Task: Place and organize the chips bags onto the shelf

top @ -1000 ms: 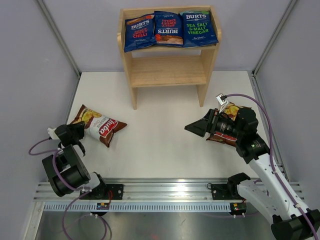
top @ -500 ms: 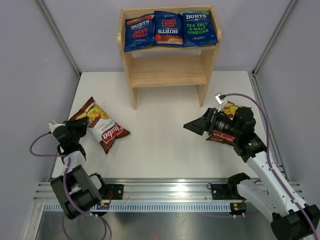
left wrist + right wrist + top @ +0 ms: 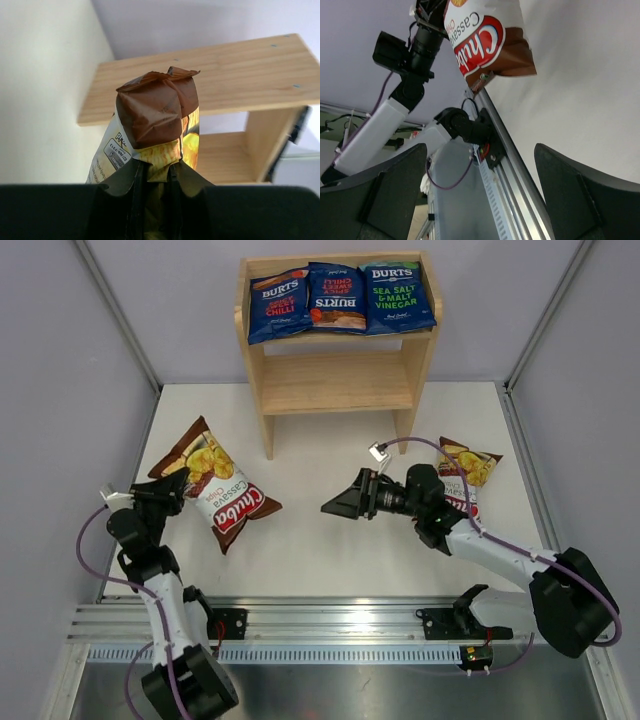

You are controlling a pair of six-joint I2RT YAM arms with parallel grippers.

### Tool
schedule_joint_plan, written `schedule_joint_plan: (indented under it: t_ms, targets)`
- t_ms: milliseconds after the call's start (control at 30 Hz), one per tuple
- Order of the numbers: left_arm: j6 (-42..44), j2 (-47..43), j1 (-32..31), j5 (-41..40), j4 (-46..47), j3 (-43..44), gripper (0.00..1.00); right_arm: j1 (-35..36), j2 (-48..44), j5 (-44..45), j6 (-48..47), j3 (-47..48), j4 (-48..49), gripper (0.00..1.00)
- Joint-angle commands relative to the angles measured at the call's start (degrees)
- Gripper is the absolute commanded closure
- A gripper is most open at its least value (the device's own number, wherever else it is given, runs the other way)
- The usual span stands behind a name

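Top external: left gripper clamps Chuba bag, raised higher; right gripper spread, empty, swung left.

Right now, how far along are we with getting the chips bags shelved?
Done: three BURTS bags sit side by side on the top tier of the shelf. In hand: the left gripper is shut on one Chuba bag. Left: shelving it, then the second Chuba bag lying on the table beside the right arm; the right gripper is open and empty.

Blue bags read BURTS, one SEA SALT & MALT VINEGAR; brown bag, Chuba Cassava.
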Motion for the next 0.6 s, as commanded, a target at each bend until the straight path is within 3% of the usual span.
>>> schedule_joint_plan:
  t_ms: [0,167,367,567]
  targets:
    - [-9.76,-7.52,-0.19,5.30,-2.14,0.05,1.00,6.17,2.90,11.31,3.76,-0.75,20.49,0.05]
    - [-19.78,-15.35,-0.11,6.17,-3.65,-0.30,1.00,16.35,5.02,27.85,5.36,-3.40,31.13,0.04]
    - [-31.56,-15.18,-0.11,8.20,6.99,-0.92,1.00,23.49,10.38,42.96,8.51,-4.36,40.27,0.03]
    - [-36.05,-16.15,-0.19,9.87,9.00,1.01,1.00,29.21,17.06,46.60,8.17,-0.68,47.41,0.04]
